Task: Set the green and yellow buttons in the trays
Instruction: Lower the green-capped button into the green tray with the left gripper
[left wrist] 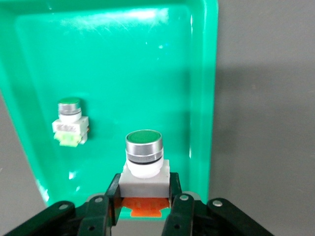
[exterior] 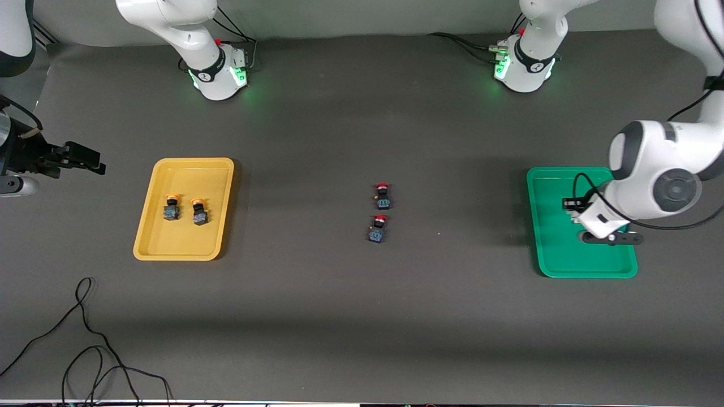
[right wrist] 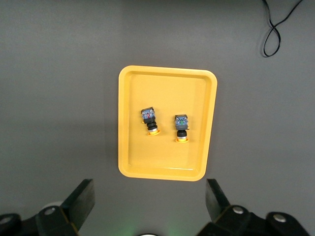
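My left gripper [left wrist: 145,191] is shut on a green button [left wrist: 144,156] with a round green cap and a white body, and holds it over the green tray [left wrist: 123,59]. The button is held clear of the tray floor. A second green button [left wrist: 70,123] lies in the same tray. In the front view the left arm hides both, and the left gripper [exterior: 613,238] is low over the green tray [exterior: 551,254]. Two yellow buttons [exterior: 172,206] [exterior: 198,211] lie in the yellow tray [exterior: 184,249]. My right gripper [exterior: 85,159] is open and empty, up in the air beside that tray.
Two red-capped dark buttons [exterior: 383,195] [exterior: 378,228] lie on the dark mat midway between the trays. A loose black cable [exterior: 85,339] curls on the mat near the front camera at the right arm's end.
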Motion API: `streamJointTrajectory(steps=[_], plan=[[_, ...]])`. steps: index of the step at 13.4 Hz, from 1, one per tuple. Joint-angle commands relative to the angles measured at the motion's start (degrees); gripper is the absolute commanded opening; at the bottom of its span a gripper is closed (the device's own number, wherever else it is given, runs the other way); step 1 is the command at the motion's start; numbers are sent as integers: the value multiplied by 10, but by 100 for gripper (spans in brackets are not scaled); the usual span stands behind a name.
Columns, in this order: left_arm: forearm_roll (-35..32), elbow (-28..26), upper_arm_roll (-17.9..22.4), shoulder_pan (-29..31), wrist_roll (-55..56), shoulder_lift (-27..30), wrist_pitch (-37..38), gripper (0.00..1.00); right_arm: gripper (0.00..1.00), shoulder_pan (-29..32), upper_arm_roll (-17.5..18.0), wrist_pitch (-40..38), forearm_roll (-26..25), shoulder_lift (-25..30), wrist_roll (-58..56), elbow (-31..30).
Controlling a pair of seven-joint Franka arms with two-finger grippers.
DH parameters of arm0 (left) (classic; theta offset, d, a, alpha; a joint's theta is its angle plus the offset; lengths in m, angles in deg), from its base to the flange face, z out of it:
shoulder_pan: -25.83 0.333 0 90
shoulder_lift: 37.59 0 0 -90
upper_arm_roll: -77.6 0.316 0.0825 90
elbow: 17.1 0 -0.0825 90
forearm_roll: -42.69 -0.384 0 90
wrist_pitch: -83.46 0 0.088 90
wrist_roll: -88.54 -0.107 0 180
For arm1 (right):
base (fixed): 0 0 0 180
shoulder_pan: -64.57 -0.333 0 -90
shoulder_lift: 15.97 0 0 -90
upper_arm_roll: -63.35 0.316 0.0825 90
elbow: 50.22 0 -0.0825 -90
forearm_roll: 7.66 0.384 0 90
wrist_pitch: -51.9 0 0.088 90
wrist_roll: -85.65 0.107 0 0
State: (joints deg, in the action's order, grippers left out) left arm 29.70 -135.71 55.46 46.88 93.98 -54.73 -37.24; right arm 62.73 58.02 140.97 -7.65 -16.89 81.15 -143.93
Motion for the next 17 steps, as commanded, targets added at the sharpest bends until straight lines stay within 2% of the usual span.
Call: streamJointTrajectory(steps=[1,3,7,8,9,11,13,16,17], plan=[[-18,-73,3,18,-8,4,-94,0,100,4,8,-16,-12,18,29,-9],[-19,-106,17,17,-6,-13,-165,0,100,10,11,-17,-12,19,29,-8],[-19,-106,32,16,1,-42,-179,0,100,20,14,-18,-12,19,28,-8],[-18,-104,32,16,1,-47,-180,31,100,21,14,-18,-12,19,28,-8],[-19,-102,32,17,0,-49,-179,97,100,27,19,-18,-12,19,28,-8],[-18,-97,32,16,1,-43,-169,100,100,34,26,-18,-12,19,28,-9],[-18,-87,32,16,-9,-12,-146,100,100,29,24,-18,-12,19,28,-8],[-15,-19,18,8,-10,47,-4,100,100,29,25,-18,-12,19,28,-8],[-12,21,-4,9,-10,63,66,100,100,29,25,-18,-12,19,28,-8]])
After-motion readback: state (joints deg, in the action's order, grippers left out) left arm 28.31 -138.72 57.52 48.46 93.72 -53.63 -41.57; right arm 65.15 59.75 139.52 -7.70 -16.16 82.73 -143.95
